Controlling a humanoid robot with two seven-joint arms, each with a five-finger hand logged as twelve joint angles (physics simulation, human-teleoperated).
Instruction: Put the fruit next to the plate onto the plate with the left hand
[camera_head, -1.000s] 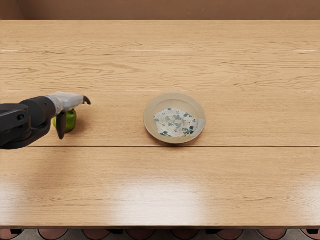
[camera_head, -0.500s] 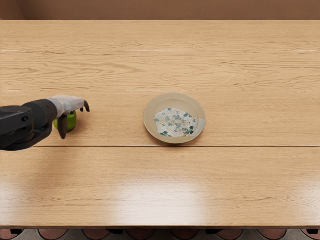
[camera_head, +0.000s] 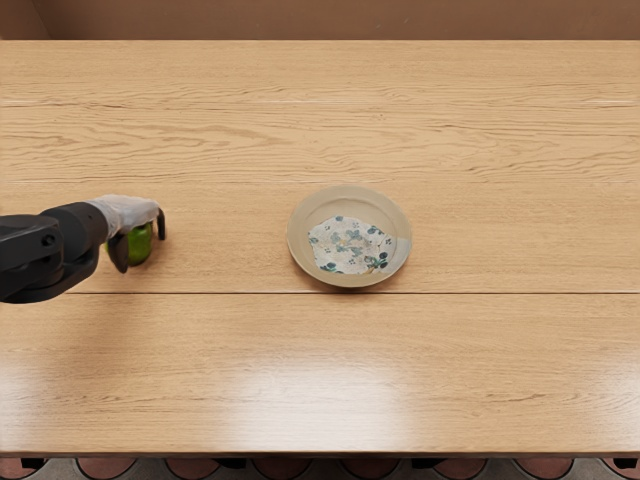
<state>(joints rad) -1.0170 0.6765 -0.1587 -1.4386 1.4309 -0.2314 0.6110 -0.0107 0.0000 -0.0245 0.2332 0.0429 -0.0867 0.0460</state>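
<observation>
So this is the grasp step. The left hand (camera_head: 132, 228) sits at the middle left of the frame, fingers curled down around the green fruit (camera_head: 140, 243), which looks to be sitting on the desk (camera_head: 320, 380). The plate (camera_head: 300, 225) is well apart, mid-frame. I'd guess the next move needs a firm grip, a lift, then a carry rightward over the rim.

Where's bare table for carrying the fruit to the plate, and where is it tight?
Bare wood runs between the green fruit and the plate, so that path looks open. The table is also bare in front of, behind and right of the plate. Only crowded spot: far left, where the left robot hand curls over the fruit.
</observation>
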